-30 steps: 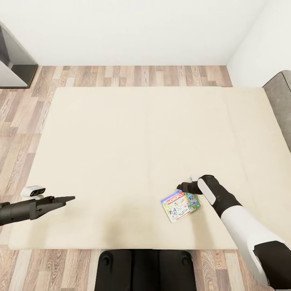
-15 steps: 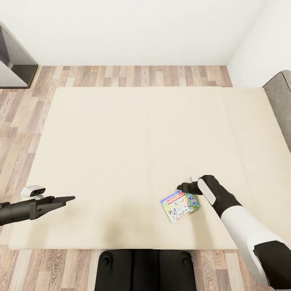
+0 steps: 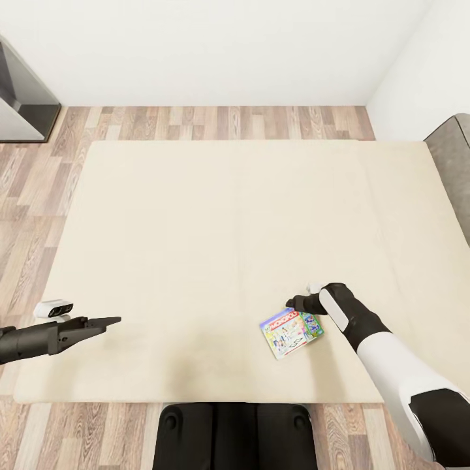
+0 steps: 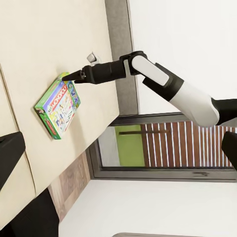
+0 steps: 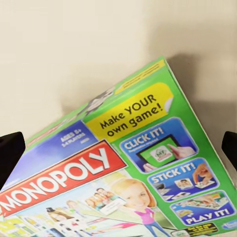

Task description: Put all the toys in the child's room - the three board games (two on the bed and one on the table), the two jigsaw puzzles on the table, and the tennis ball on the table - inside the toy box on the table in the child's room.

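Observation:
One board game, a green and white Monopoly box (image 3: 292,331), lies flat on the cream bed (image 3: 228,215) near its front edge. My right gripper (image 3: 290,302) hovers at the box's far edge, open. In the right wrist view its dark fingertips (image 5: 10,153) stand wide apart on either side of the box lid (image 5: 123,187). The left wrist view takes in the same box (image 4: 58,106) and the right gripper (image 4: 74,76) pointing at it. My left gripper (image 3: 111,321) is open and holds nothing, low over the bed's left front part. The toy box, jigsaw puzzles and tennis ball are out of view.
Wood-plank floor (image 3: 39,183) surrounds the bed. A dark grey piece of furniture (image 3: 23,98) stands at the far left by the white wall. A grey padded panel (image 3: 454,163) borders the bed's right side. My black base (image 3: 235,434) touches the bed's front edge.

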Robot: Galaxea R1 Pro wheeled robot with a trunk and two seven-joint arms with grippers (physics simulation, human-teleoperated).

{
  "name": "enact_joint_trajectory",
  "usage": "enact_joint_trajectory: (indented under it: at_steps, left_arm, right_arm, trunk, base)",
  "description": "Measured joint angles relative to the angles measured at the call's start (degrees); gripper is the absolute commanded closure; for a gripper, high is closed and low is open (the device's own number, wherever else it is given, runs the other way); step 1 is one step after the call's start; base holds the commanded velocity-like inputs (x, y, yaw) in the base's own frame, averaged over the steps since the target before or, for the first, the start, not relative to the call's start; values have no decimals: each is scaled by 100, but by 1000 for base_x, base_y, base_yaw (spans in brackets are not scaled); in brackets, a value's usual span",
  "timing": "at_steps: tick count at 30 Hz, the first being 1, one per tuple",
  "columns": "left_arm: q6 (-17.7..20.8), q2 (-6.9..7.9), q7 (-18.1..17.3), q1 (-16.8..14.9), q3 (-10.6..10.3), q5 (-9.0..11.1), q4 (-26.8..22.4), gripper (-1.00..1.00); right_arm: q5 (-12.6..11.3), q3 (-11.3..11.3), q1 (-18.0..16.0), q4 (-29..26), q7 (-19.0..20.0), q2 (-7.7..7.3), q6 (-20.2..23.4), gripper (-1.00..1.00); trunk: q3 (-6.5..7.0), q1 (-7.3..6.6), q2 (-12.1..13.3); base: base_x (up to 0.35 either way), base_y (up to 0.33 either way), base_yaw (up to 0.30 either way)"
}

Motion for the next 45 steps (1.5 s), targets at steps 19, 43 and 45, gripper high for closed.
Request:
enact_joint_trajectory:
  at_steps: [19, 43, 45]
  left_arm:
    - [0, 1, 0, 0, 0, 0, 0, -100]
    - [0, 1, 0, 0, 0, 0, 0, -100]
    - [0, 1, 0, 0, 0, 0, 0, -100]
  right_arm:
    - [297, 165, 0, 234, 219, 1, -33, -100]
    - [287, 257, 12, 258, 380, -3, -38, -100]
    - [285, 265, 15, 258, 380, -3, -38, -100]
  trunk:
    - [0, 0, 0]
    - [0, 0, 0]
    - [0, 0, 0]
  base:
    - [0, 0, 0]
    - [0, 0, 0]
    - [0, 0, 0]
